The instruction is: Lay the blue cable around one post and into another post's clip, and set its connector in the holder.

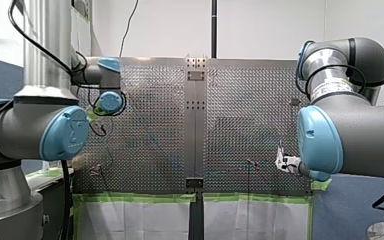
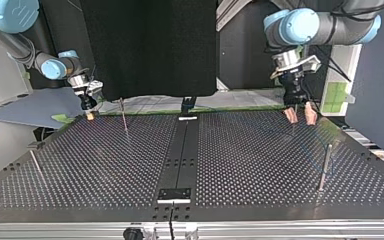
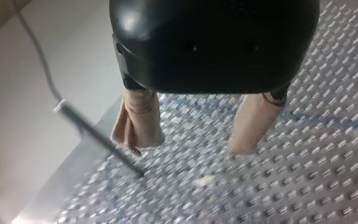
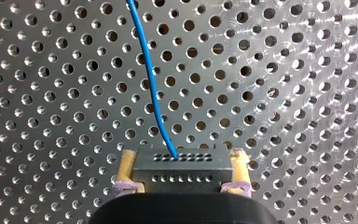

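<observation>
Right wrist view places the connector [image 4: 182, 168], a black block with rows of small holes, clamped between my right arm's jaws, one pad [image 4: 128, 170] on each of its short sides. The blue cable [image 4: 151, 84] leaves the connector's top face and runs away from the jaws in a gentle curve, over the perforated bench [image 4: 284, 93]. No post, clip or holder appears in this view. Top view places my right arm's wrist at the far left corner of the bench, just beside a thin post [image 2: 124, 116]. A second post [image 2: 36, 167] stands near the left edge and a third post [image 2: 324, 167] near the right edge. A faint blue line shows near the third post, but its course cannot be traced. My left arm's jaws stand wide and hold nothing, their beige pads [image 3: 140, 121] pointing down close over the bench, with a slim post [image 3: 98, 135] just beside one pad. A black block [image 2: 175, 194] on the centre strip at the near edge may be the holder; this cannot be confirmed. Judged status: the connector is gripped but not yet seated. No cable lies visibly around a post or in a clip, so routing, clipping and seating all appear outstanding.
</observation>
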